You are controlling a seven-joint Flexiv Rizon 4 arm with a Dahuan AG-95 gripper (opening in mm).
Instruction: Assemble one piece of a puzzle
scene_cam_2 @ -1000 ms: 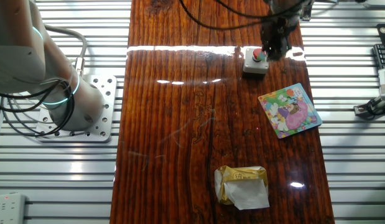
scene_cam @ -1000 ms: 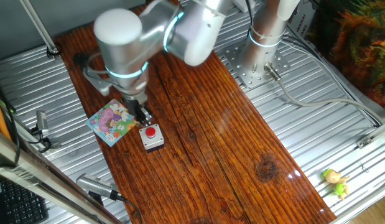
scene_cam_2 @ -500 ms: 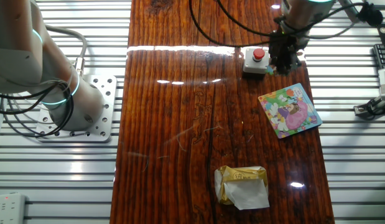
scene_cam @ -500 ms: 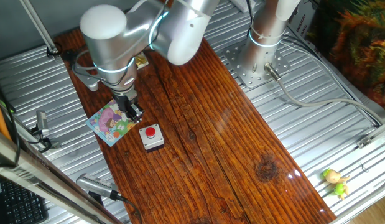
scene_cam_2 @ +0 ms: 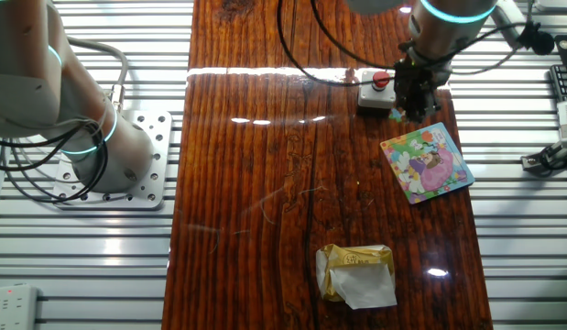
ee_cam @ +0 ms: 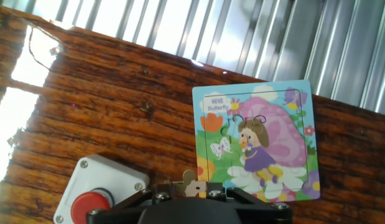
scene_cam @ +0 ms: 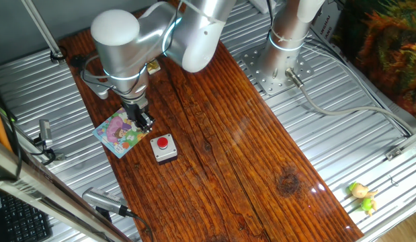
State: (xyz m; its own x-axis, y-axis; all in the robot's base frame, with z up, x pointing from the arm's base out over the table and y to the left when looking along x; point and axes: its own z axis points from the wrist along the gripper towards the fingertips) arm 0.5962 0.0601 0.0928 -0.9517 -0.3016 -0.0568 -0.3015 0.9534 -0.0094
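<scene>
Currently my claw (scene_cam: 144,123) hangs over the near edge of the puzzle (scene_cam: 119,132), between that board and the grey button box (scene_cam: 164,149), which sits just beside it. In the hand view a small tan-and-white tab shows between my fingertips; I judge it to be the piece (ee_cam: 191,180), held in a closed pinch, though most of it is hidden by the claw body. The puzzle (ee_cam: 254,140) lies flat on the tabletop (scene_cam_2: 265,183), and its orange corner panel reads as a printed flower, with no open slot clearly in view, as far as I can tell. To do this step well, I should line the piece up square with the board's edges, centre it over the slot, and descend slowly with light downward pressure, since thin card can buckle or skate if it lands tilted. The board is flat, square, light-blue edged and printed in pastel colours; the tabletop is glossy dark-grained wood with bright reflections; ribbed metal slats flank it. A crumpled gold wrapper (scene_cam_2: 356,273) lies well apart.
</scene>
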